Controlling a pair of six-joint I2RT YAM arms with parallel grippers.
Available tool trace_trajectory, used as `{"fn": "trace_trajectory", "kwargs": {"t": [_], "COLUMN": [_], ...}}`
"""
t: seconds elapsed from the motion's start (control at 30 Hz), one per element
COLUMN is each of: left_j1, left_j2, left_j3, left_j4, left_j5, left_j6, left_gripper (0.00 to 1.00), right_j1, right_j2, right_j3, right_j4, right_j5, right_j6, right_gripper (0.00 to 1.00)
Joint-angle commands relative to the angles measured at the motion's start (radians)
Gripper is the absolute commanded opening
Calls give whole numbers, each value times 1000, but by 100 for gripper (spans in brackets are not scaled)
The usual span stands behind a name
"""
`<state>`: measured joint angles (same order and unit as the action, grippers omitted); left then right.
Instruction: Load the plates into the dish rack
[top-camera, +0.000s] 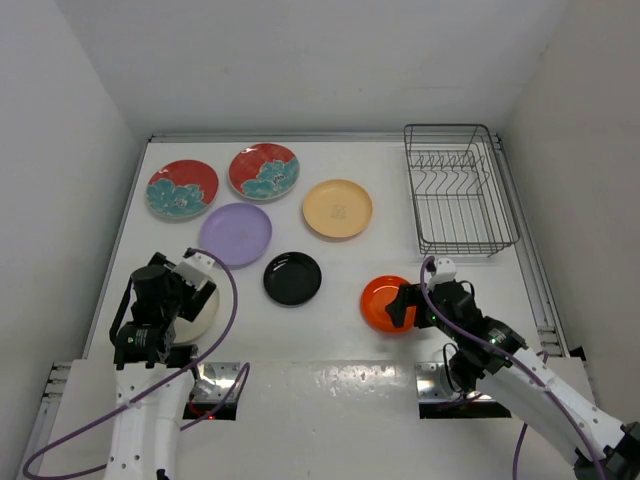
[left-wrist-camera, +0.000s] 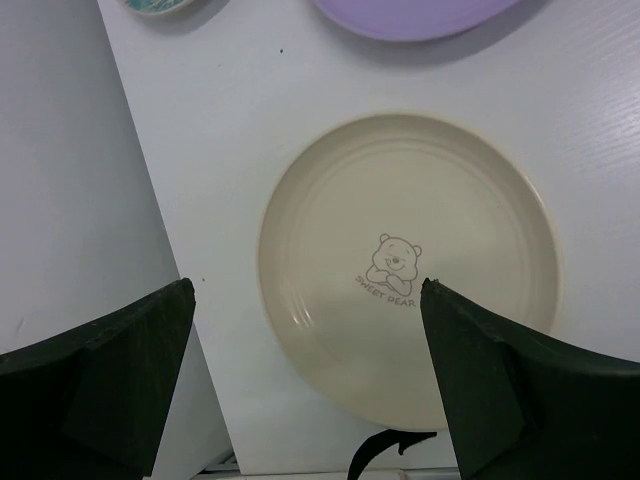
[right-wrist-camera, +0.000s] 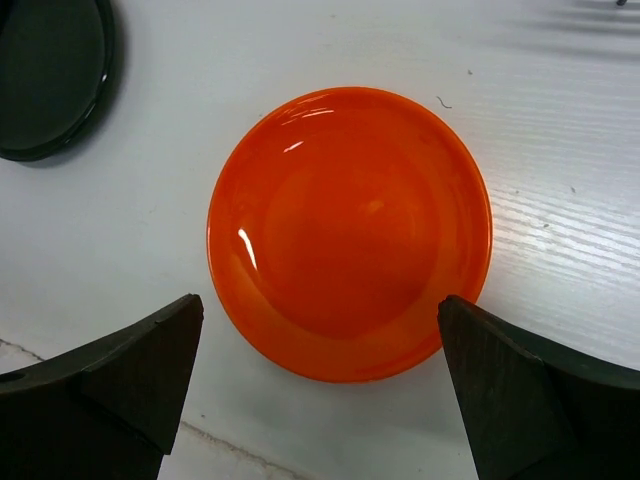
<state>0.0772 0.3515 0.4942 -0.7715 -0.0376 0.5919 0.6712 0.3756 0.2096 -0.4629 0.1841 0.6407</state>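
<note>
Seven plates lie flat on the white table. Two red plates with teal flowers (top-camera: 182, 188) (top-camera: 264, 171) are at the back left. The lavender plate (top-camera: 236, 233), pale yellow plate (top-camera: 338, 208) and black plate (top-camera: 292, 277) are mid-table. The cream-white plate (left-wrist-camera: 405, 265) lies under my left gripper (left-wrist-camera: 305, 320), which is open above it. The orange plate (right-wrist-camera: 350, 230) lies under my right gripper (right-wrist-camera: 320, 340), also open and empty. The dark wire dish rack (top-camera: 458, 190) stands empty at the back right.
White walls close in the table on the left, back and right. The table's left edge (left-wrist-camera: 140, 200) runs close to the cream-white plate. The black plate's rim (right-wrist-camera: 50, 80) shows at the right wrist view's upper left.
</note>
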Motion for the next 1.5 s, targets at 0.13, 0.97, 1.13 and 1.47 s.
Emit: {"fn": "trace_trajectory", "kwargs": {"t": [0.13, 0.97, 1.13, 1.47], "left_j1": [-1, 110, 206, 389], "left_j2": [6, 1090, 1218, 1535], "left_j3": [1, 762, 897, 1061], "left_j4": [31, -218, -70, 192], "left_j5": [-24, 229, 341, 327], "left_j6": [-26, -188, -317, -661], "left_gripper": [100, 81, 82, 83], "right_j1": [4, -51, -102, -142], "right_j2": [23, 701, 838, 945], "right_j3": [39, 611, 689, 749], "right_j4": [4, 286, 302, 345], "right_j5": [69, -118, -207, -230], "right_j6": [45, -300, -289, -240], "right_gripper": [100, 93, 93, 93]}}
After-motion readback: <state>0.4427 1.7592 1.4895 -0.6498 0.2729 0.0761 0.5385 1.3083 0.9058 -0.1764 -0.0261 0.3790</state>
